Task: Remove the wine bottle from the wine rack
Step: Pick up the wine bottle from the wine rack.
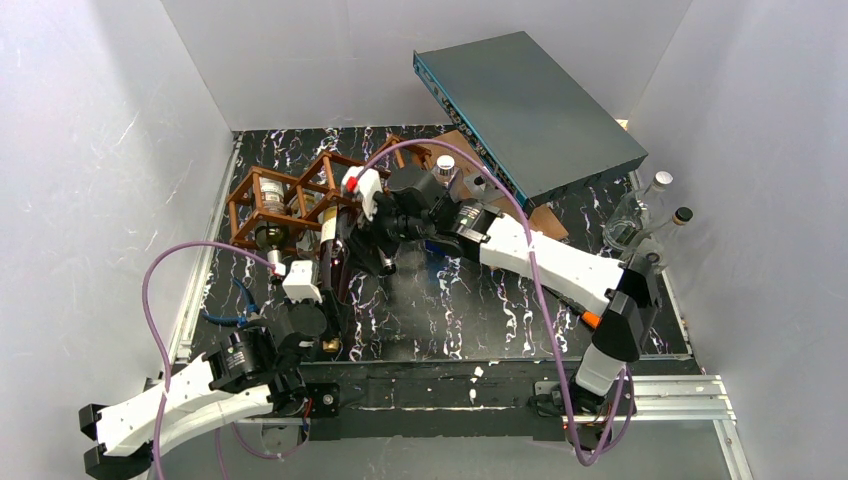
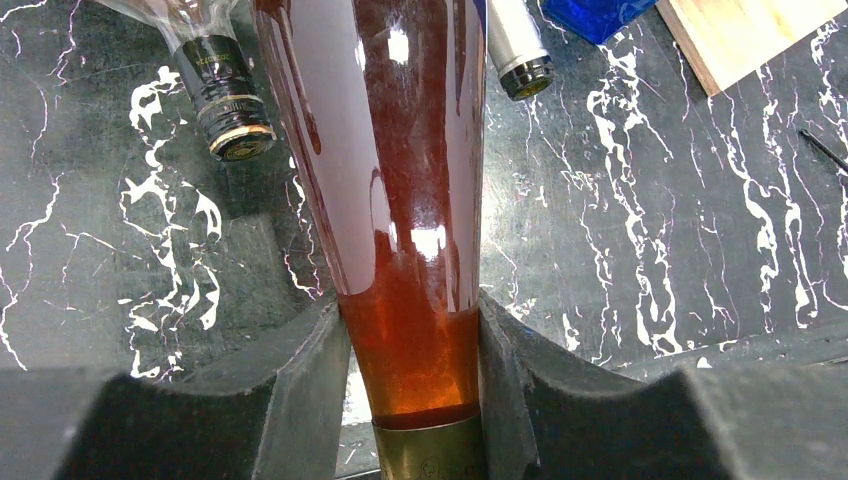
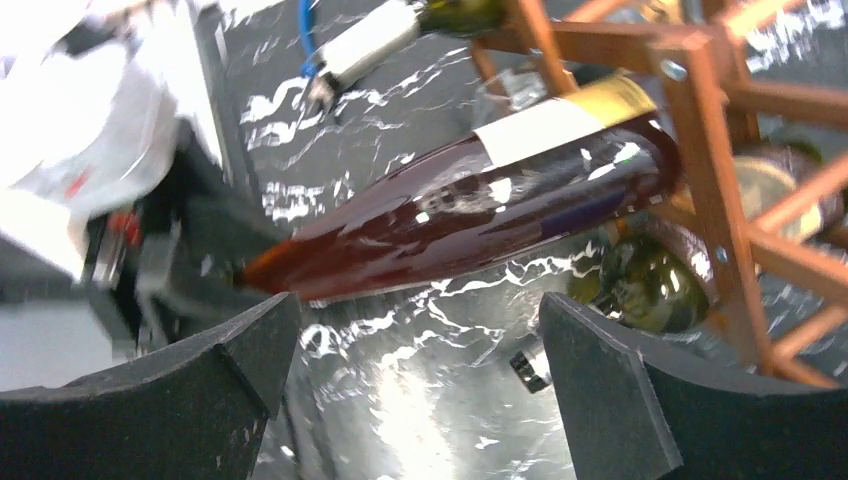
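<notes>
Wine bottle [image 1: 338, 262], dark red w/ white label, lies tilted left of centre in the top view. Its base end sits in a front cell of the wine rack [image 1: 285, 195] and its neck points down-frame toward the arm bases. Left gripper [image 2: 412, 350] is clenched on the neck, w/ both fingers [image 2: 300, 385] pressed to the glass just above the gold capsule. Right gripper [image 3: 420, 370] is released, jaws wide, nothing btwn them, hovering beside the bottle's body near the rack's right end.

More bottles lie in the rack: a dark-capped neck [image 2: 225, 100] and a silver-capped one [image 2: 520, 55] flank the held bottle.

Tabletop [image 1: 450, 310] is black marble w/ white veins, boxed in by white walls [image 1: 100, 150] at left, back and right. Rack stands near the left edge. A grey flat case [image 1: 530, 110] leans at upper right, over a wooden board [image 2: 750, 35]. Clear bottles [image 1: 640, 210] stand at the right edge. Bare marble shows centre-bottom, btwn the arms; an aluminium rail [image 1: 660, 395] runs along the near edge.
</notes>
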### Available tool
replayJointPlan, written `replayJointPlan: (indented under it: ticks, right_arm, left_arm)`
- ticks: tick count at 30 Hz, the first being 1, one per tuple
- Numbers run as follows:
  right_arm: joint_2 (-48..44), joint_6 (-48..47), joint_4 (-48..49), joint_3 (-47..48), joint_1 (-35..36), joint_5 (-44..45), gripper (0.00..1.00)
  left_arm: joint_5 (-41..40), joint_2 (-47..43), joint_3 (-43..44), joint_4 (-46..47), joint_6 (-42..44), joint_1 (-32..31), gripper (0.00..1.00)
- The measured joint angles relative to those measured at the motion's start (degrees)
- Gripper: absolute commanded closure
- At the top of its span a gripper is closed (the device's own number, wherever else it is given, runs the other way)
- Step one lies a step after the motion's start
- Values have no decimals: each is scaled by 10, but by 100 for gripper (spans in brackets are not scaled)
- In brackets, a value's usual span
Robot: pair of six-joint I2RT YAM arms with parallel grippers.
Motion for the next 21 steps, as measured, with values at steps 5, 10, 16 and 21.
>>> replayJointPlan:
  ticks: [5, 10, 16, 21]
  right_arm:
    - [27, 215, 35, 2, -10, 101, 2]
    - [74, 359, 50, 2, -23, 116, 2]
    - [113, 461, 61, 2, -26, 115, 2]
    - [135, 520, 87, 3, -27, 104, 2]
  left_arm:
    - [2, -5, 0, -2, 0, 0, 100]
    - [2, -5, 0, -2, 0, 0, 100]
    - [2, -3, 0, -2, 0, 0, 100]
    - [2, -2, 0, -1, 0, 0, 100]
